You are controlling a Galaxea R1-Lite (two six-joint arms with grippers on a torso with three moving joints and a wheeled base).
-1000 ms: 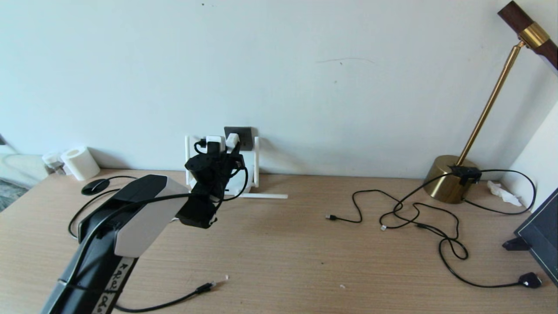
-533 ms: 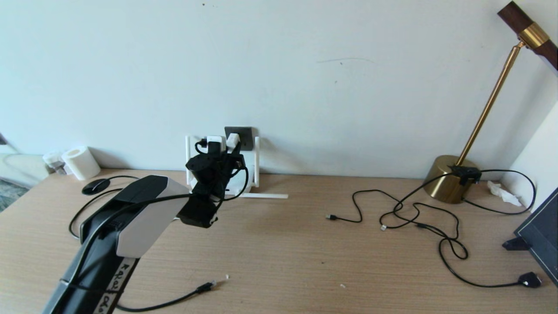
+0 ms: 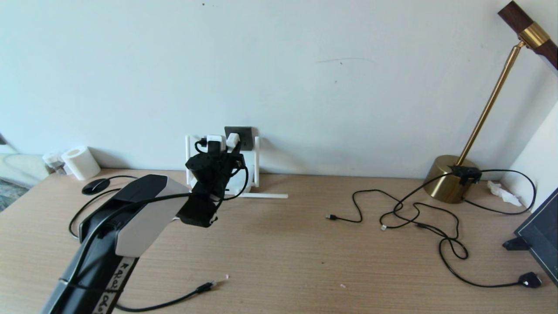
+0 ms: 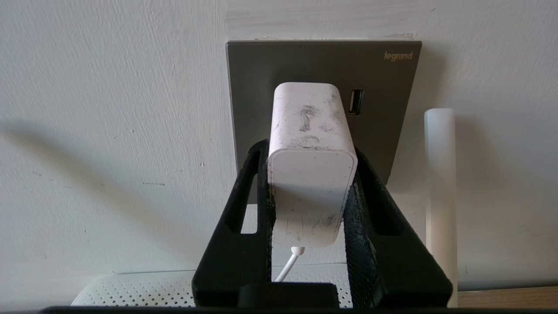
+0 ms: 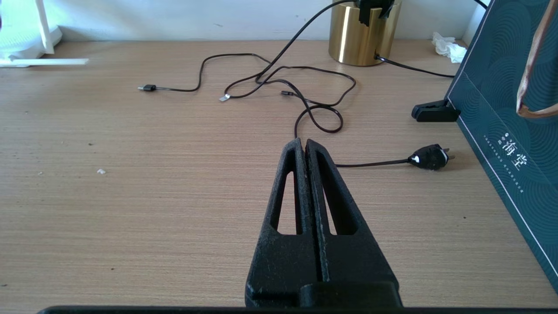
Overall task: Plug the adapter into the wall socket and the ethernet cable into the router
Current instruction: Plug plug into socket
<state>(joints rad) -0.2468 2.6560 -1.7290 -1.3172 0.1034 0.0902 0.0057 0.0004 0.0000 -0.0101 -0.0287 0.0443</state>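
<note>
Operator, your left hand (image 4: 311, 183) is clenched on the adapter (image 4: 310, 174), which is pressed against the wall socket (image 4: 322, 65). The router (image 4: 144, 288) sits directly below the wall socket, one antenna (image 4: 440, 192) upright beside the plate. The ethernet cable (image 3: 205, 287) lies loose on the counter (image 3: 279, 253), well apart from the wall socket. Your right hand (image 5: 304, 144) is clenched empty above the counter, far right of the wall socket.
</note>
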